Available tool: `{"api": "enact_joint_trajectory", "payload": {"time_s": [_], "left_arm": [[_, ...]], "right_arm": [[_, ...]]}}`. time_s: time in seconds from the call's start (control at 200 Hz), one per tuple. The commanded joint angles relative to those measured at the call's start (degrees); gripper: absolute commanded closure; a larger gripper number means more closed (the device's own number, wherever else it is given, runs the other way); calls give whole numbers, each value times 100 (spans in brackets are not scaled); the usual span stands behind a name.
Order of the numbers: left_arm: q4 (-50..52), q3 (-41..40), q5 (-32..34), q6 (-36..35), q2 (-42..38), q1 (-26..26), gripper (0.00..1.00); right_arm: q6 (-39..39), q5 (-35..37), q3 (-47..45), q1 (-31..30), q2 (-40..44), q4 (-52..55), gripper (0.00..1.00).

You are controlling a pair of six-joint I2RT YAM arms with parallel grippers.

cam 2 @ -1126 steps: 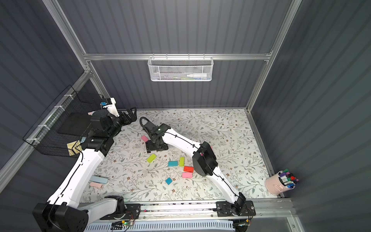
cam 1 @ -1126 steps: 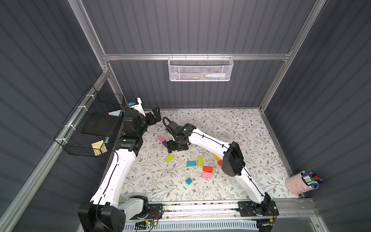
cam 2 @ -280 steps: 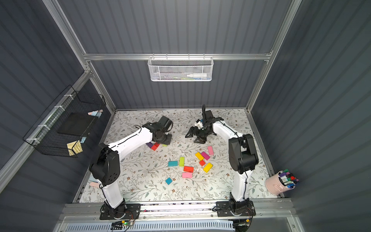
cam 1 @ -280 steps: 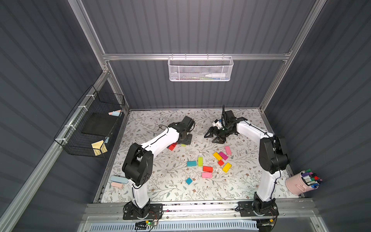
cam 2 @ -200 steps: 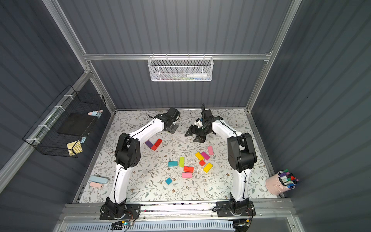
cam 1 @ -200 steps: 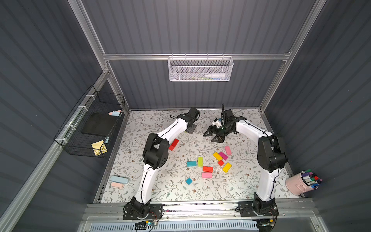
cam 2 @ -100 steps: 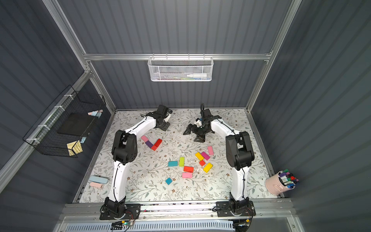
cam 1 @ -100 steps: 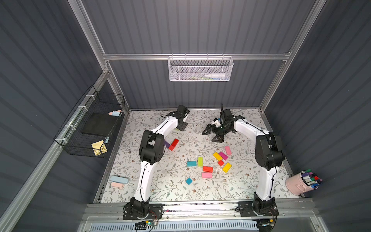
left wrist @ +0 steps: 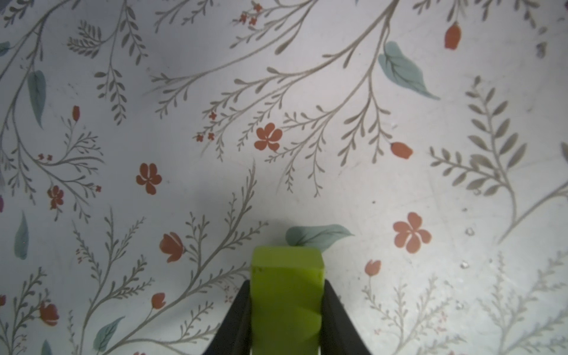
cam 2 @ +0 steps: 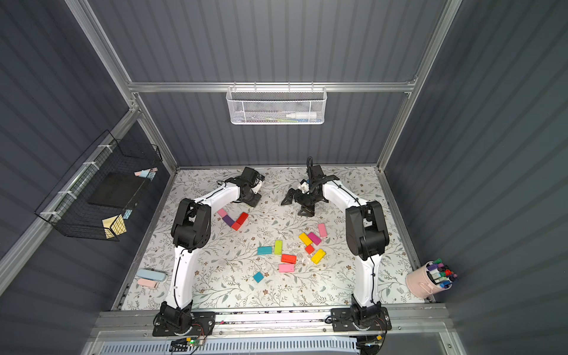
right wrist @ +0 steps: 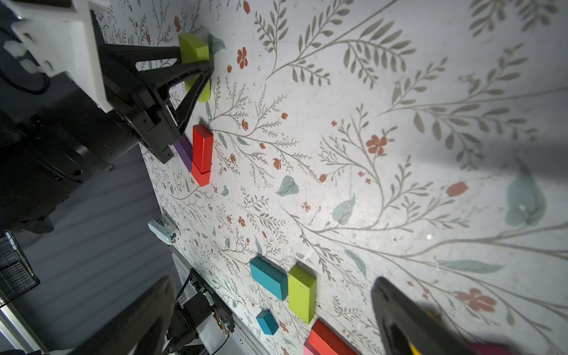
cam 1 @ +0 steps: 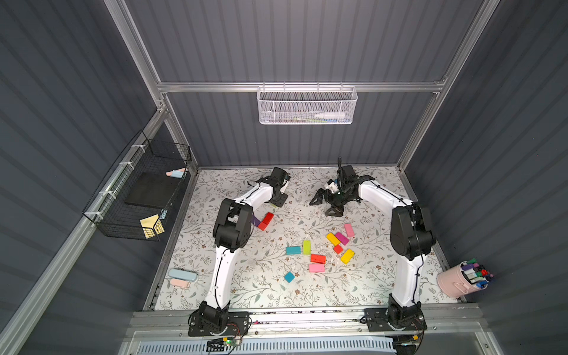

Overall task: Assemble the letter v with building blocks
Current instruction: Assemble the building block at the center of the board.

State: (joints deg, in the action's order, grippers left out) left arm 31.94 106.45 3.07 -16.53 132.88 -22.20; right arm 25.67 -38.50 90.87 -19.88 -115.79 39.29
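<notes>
Since the earliest view: lime block off its loose spot on the counter and into the left gripper. Right arm back from the left half to its own far side. Right gripper wider than a second ago.

Left jaws: clamped on the lime block across its narrow width, pads on the two long side faces, free end poking out past the tips. Right jaws: spread full, empty, nothing between them.

Position of the lime block: far-left part of the counter, just beyond the far end of the long red block, roughly in line with it, small gap between. Resting on the surface or just above it: cannot tell.

Partial V: pink block and purple block as one stroke, small red block at the vertex, long red block as the other stroke. Remaining loose blocks scattered mid-counter, well apart from the V.

Handling, as judged: solid, rigid, no give under the pads; probably light. Matte finish, so fair friction, yet smooth flat faces, so likely to pivot if pinched near one end. Best hold: across the short width, near mid-length, pads square on the parallel sides. Not fragile. Main risk at release: nudging the red neighbour or leaving the lime block skewed. Straight lift after opening advisable.
</notes>
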Motion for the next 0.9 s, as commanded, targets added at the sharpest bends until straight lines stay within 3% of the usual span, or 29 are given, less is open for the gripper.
{"api": "enact_joint_trajectory", "payload": {"time_s": [0.0, 0.205, 0.415, 0.895], "left_arm": [[310, -201, -222, 89, 182, 31, 97], [453, -426, -237, 165, 187, 31, 92], [490, -708, -404, 247, 133, 31, 77], [567, -998, -521, 318, 15, 49, 75]], "right_arm": [[-18, 86, 92, -35, -6, 206, 1], [7, 112, 66, -46, 34, 195, 1], [-6, 107, 89, -86, 52, 219, 1], [69, 140, -25, -158, 112, 134, 1]]}}
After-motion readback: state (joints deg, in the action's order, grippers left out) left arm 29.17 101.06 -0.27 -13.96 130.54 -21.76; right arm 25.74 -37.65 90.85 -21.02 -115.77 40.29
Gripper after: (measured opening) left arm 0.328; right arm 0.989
